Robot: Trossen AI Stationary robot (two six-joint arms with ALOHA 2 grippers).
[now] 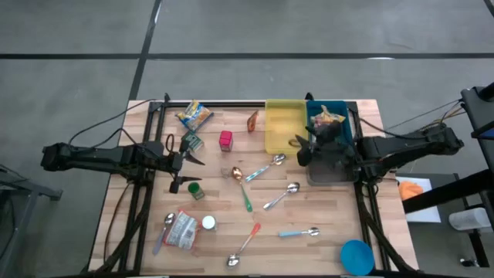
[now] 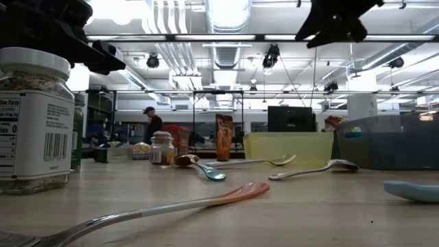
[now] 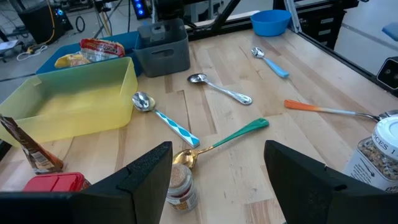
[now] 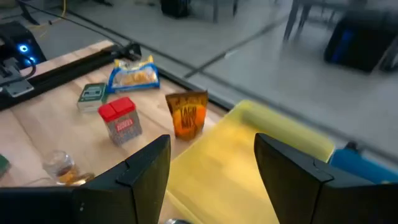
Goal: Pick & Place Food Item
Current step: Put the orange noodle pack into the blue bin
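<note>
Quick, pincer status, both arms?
Left pincer: open, empty, above the table's left side.
Right pincer: open, empty, over the yellow bin.

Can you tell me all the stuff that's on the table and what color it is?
Bins: three; yellow, blue and grey, far right side.
Bowl: one, blue, near right corner.
Spoons: six; handles striped blue, green, steel, orange, light blue, grey.
Snack bags: yellow one at far edge, another in the blue bin.
Orange packet: one, beside yellow bin.
Red box: one, middle.
Jars: small spice jar; white-lidded jar standing near left.
Left pincer: open, above the left side.
Right pincer: open, over the bins.
</note>
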